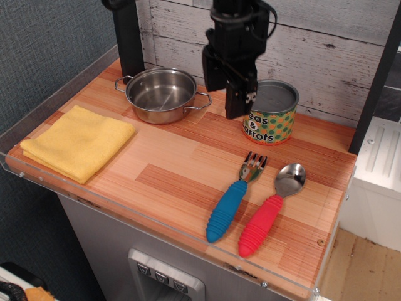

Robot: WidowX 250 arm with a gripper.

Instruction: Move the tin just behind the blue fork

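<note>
The tin (270, 119), a short can with a grey lid and a yellow-orange label with green dots, stands upright near the back wall. It is straight behind the tines of the blue fork (235, 197), which lies on the wooden table with its ribbed handle toward the front edge. My gripper (227, 100) hangs above the table just left of the tin, lifted clear of it. It holds nothing and its fingers look parted.
A steel two-handled pot (161, 94) stands at the back left. A folded yellow cloth (78, 141) lies at the left. A red-handled spoon (272, 210) lies right of the fork. A black post (128, 37) rises behind the pot.
</note>
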